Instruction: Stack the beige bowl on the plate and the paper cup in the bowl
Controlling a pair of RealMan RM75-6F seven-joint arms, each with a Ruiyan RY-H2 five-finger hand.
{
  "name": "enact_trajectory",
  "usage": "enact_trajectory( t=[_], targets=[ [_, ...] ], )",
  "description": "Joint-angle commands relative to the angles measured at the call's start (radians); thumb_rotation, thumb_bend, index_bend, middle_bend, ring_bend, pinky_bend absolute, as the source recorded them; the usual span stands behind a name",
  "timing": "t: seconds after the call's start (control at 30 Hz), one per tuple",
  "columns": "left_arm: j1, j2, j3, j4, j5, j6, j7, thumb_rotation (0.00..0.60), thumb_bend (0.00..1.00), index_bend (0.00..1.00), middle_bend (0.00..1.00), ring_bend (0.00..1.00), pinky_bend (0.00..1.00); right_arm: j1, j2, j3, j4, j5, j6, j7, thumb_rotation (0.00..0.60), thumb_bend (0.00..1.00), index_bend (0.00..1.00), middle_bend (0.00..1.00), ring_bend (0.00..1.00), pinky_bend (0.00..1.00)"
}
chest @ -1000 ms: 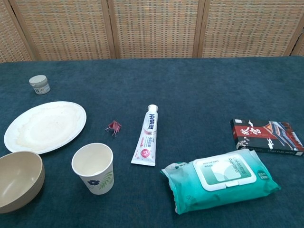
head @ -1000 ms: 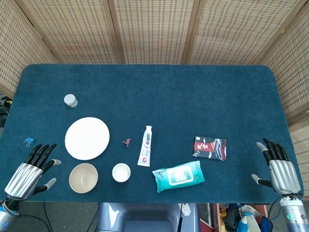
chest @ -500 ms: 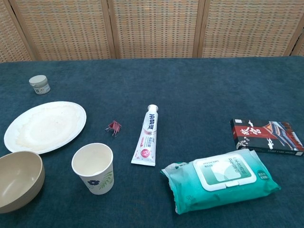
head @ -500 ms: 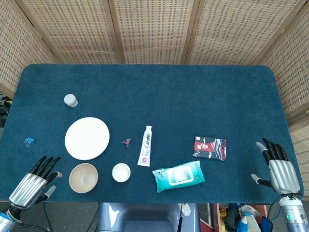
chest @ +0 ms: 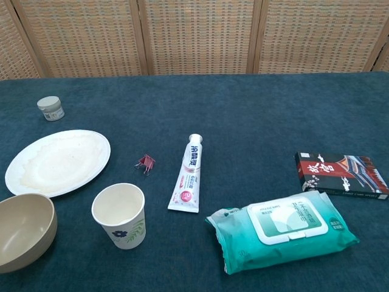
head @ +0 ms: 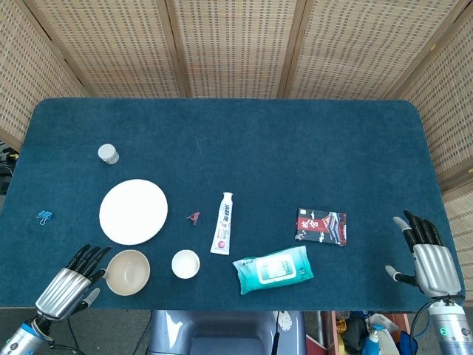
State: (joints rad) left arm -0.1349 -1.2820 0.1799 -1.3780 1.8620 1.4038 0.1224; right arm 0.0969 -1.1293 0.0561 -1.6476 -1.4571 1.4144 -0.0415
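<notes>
Round beige bowl upright on the blue desk, left hand just beside it, fingers spread, empty.

Silver-backed left hand and right hand (black fingers, pale grey thumb tips)

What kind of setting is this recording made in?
Probably a staged lab or demo tabletop, not a real kitchen: a blue felt-covered table ringed by wicker screens, with unrelated items laid out, such as a toothpaste tube and a wipes pack.
</notes>
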Motion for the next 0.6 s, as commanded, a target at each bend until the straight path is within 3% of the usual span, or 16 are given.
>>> enact_trajectory(
  t=[0.03, 0.6],
  targets=[
    [-0.005, -0.007, 0.004, -0.003, 0.002, -0.010, 0.009, 0.600, 0.39, 0.41, 0.02, 0.00, 0.00, 0.000, 0.001, 0.001, -0.001, 0.001, 0.001, 0.003, 0.600, 0.14, 0.08, 0.00, 0.00, 0.00],
    [-0.018, -0.027, 0.008, 0.015, -0.020, -0.040, 0.032, 0.600, 0.41, 0.44, 0.02, 0.00, 0.00, -0.002, 0.003, 0.002, -0.003, 0.001, 0.003, 0.004, 0.600, 0.14, 0.08, 0.00, 0.00, 0.00]
  ],
)
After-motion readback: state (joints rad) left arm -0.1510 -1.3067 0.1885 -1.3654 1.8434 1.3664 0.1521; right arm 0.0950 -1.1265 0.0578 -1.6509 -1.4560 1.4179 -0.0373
